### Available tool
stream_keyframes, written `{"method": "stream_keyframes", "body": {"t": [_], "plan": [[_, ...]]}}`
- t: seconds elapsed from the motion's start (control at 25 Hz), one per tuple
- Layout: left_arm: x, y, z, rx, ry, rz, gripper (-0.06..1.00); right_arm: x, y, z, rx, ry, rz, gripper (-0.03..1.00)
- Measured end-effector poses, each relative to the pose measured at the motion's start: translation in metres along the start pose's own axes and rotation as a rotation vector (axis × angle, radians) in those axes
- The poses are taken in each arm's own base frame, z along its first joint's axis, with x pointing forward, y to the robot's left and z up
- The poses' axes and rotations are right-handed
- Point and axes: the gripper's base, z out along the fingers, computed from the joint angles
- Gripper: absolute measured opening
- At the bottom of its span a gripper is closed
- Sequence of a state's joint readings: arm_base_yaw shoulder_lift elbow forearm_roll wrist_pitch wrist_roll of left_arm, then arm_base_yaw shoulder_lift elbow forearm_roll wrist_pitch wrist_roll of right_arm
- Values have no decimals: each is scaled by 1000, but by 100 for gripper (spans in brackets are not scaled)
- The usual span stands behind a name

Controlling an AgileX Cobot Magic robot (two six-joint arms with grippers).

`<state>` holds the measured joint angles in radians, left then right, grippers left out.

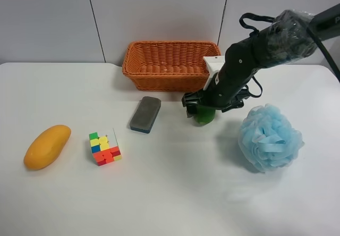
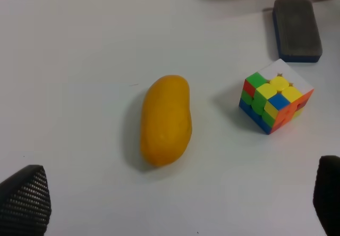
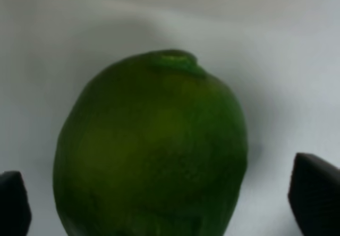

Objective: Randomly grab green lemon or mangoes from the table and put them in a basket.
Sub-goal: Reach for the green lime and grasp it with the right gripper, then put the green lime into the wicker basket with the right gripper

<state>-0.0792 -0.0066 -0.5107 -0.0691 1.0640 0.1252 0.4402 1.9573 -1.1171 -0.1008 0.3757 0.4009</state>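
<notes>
The right gripper (image 1: 204,107) is straddling the green lemon (image 3: 151,145) just in front of the basket (image 1: 170,63)
Its jaws are standing spread either side of the fruit, not yet pinching — seemingly lining up a grasp; the left gripper (image 2: 175,199), likewise spread, is held up well short of the mango (image 2: 164,120) resting on the table (image 1: 170,193).

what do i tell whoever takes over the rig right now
right gripper: open, straddling the green lemon, not closed on it; the lemon sits on the table just in front of the basket.
left gripper: open, held up well short of the mango, which lies on the table.
done: nothing in the basket yet.
left: close on the lemon, lift it into the basket; then the mango.
</notes>
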Motion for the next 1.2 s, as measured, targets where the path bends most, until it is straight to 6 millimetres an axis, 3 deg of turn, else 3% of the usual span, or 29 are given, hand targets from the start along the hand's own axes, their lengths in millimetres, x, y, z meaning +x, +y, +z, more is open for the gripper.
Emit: {"method": "stream_keyframes", "body": {"t": [0.16, 0.68, 0.92, 1.2], "plan": [[0, 0, 0, 0, 0, 0, 99, 0, 0, 0, 0, 0, -1, 65], [0, 0, 0, 0, 1, 0, 99, -1, 0, -3, 0, -3, -2, 64], [0, 0, 0, 0, 1, 0, 99, -11, 4, -34, -1, -24, -3, 64], [0, 0, 0, 0, 1, 0, 99, -8, 15, -69, -7, -18, -34, 64]]}}
